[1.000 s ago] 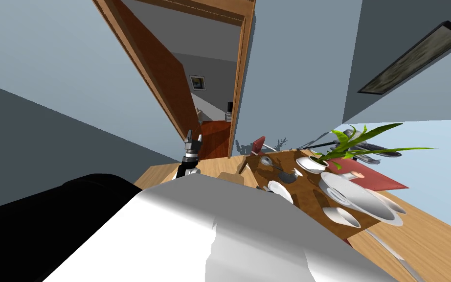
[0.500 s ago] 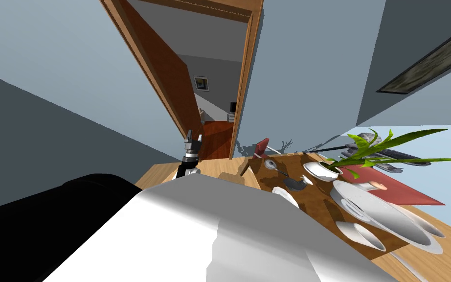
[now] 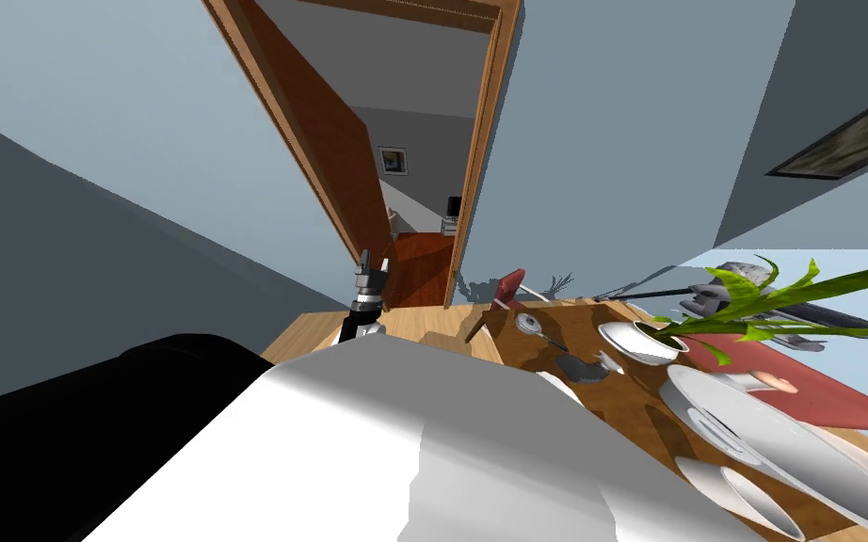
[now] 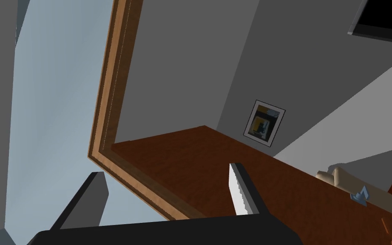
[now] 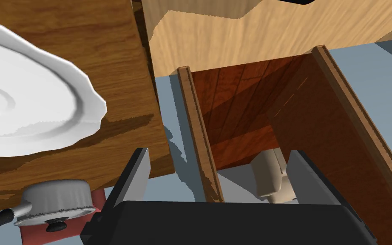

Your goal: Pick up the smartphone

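Wooden table (image 5: 84, 34) lies just beside the wide-open right end effector (image 5: 218, 159), so that arm seems nearer; the left end effector (image 3: 373, 266), also wide, faces a door frame (image 4: 106, 106). I cannot tell where the smartphone lies.

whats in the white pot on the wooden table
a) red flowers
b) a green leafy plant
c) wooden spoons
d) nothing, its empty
b: in the head view, the long green leaves of a plant rise out of the white pot on the wooden table.
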### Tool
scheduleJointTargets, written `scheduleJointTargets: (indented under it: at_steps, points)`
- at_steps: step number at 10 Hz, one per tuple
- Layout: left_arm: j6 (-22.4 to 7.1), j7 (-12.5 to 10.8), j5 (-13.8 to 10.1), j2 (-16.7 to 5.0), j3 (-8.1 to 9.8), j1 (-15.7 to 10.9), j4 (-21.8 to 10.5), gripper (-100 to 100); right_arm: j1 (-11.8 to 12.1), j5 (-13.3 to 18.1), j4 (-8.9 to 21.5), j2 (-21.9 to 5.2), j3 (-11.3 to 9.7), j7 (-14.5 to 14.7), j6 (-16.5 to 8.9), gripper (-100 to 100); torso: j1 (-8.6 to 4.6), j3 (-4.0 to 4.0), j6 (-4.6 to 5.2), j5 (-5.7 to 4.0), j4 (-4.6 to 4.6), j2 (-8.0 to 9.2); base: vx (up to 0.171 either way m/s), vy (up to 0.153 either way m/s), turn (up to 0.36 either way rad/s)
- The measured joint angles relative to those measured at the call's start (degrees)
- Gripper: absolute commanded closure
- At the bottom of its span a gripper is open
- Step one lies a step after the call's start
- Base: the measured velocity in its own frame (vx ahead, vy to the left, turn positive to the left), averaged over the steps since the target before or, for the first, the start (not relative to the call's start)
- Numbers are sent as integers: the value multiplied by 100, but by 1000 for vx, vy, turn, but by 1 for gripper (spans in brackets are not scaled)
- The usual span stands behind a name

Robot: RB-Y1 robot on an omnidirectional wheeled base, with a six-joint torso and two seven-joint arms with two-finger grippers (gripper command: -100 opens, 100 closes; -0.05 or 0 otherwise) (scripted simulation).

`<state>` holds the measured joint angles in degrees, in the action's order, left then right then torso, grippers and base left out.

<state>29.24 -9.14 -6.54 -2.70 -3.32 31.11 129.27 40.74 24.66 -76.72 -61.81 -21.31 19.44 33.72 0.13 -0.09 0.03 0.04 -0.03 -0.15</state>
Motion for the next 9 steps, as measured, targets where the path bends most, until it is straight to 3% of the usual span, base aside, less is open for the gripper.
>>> scheduleJointTargets:
  at_steps: [1, 3, 4, 5, 8, 9]
  points:
    - [0, 0, 0, 0, 0, 0, 0, 0, -56, 61, 259, -29, -41, 24, 82, -100, -3, 1, 3, -2, 0, 2, 61, 18, 68]
    - [0, 0, 0, 0, 0, 0, 0, 0, 23, 279, 695, -350, -128, 69, 171, -100, -1, -4, -1, -1, -1, -7, 86, 24, 105]
    - [0, 0, 0, 0, 0, 1, 0, 0, 203, 382, 846, -548, -115, 121, 186, -100, 0, -7, 2, 1, -3, -11, 93, 12, 61]
    - [0, 0, 0, 0, 0, 1, 0, 0, 237, 521, 1240, -603, -147, 261, 306, -100, -3, -7, 3, -1, -3, -12, 58, 1, 10]
    - [0, 0, 0, 0, 1, 0, 0, 0, 555, 734, 1310, -983, -187, 285, 157, -100, -8, 4, 3, -2, 2, 8, 31, -6, 35]
    - [0, 0, 0, 0, 1, 0, 0, 0, 542, 790, 1439, -1034, -215, 293, 177, -100, -10, 6, 3, -4, 3, 12, 19, -12, 17]
